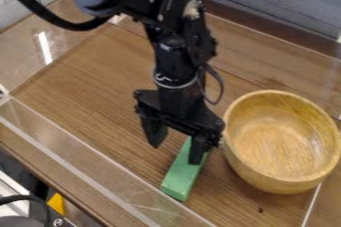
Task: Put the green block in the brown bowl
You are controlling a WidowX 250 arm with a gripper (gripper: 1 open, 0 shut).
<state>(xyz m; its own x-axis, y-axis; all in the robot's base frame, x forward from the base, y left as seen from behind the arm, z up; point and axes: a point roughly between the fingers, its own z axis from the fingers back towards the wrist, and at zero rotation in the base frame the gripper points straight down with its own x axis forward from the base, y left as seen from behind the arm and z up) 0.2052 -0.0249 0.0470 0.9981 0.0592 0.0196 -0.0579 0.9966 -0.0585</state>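
The green block (182, 174) lies flat on the wooden table, its long side pointing away from the front glass wall. My gripper (176, 148) points straight down over the block's far end, open, with the right dark finger over the block, the left one off to its left, and nothing held. The brown bowl (282, 137) stands upright and empty just to the right of the block and gripper, its rim a finger's width from the right finger (200, 152).
A clear glass wall (80, 176) runs along the table's front and left edges, close to the block's near end. The black arm (167, 32) reaches in from the upper left. Bare wooden tabletop (94, 92) stretches left of the gripper.
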